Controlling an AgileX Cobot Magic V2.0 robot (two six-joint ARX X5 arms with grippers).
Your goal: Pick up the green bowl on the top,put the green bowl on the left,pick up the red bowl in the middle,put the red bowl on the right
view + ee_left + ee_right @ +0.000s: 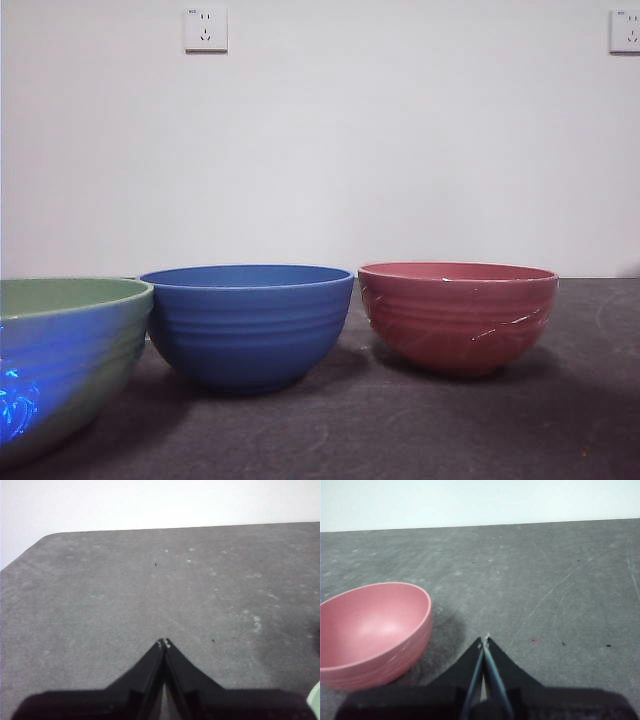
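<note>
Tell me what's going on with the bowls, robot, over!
Left tool shut, empty. Right tool shut, empty, beside red bowl. Green bowl, blue bowl, red bowl standing in a row, apart. Nothing in the way.

No text, label, brand, number or sign could be read anywhere; the two wall sockets (205, 29) (625, 31) each carried a tiny dark mark at the upper left corner, too small to make out; the green bowl (65, 365), the blue bowl (247, 325) and the red bowl (458, 316) bore only plain ribs, no lettering; the dark table (420, 430) showed scuffs and specks but no writing; the black jaws in both wrist views carried no marking.
</note>
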